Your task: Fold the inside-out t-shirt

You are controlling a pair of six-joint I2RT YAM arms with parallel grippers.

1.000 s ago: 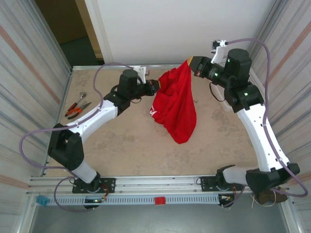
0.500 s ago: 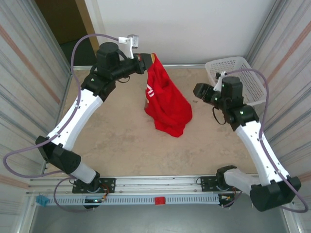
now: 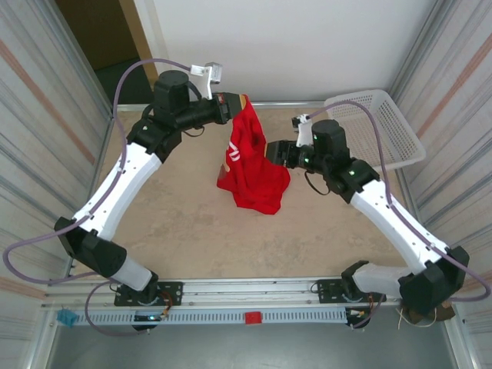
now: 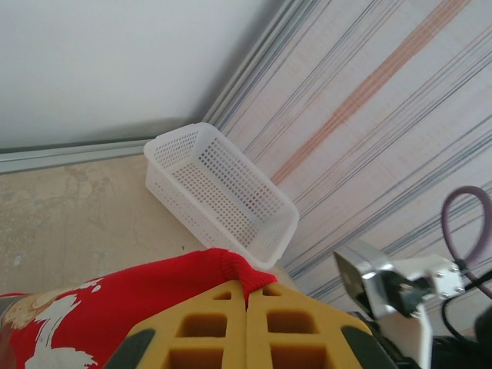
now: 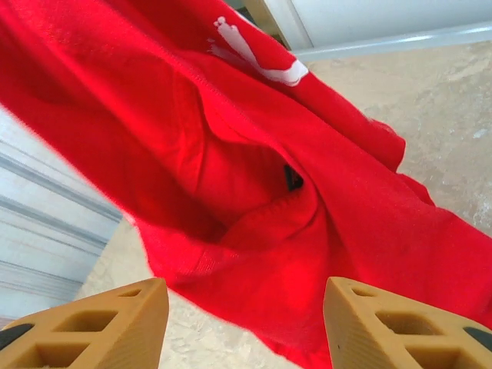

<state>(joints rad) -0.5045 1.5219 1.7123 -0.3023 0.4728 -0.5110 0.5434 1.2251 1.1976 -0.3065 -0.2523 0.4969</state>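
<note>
Regrasp step: left gripper (image 3: 235, 103), clamped on an edge, hangs the red t-shirt (image 3: 257, 177); right gripper (image 5: 244, 304), jaws apart and empty, likely needs a second hold next.

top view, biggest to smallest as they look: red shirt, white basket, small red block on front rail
shirt and basket: look about alike, and the held-up shirt is nearer the camera, so unranked
red block: clearly smallest

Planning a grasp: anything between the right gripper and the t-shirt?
Nothing: the right wrist view shows the t-shirt directly ahead of the open right gripper.
</note>
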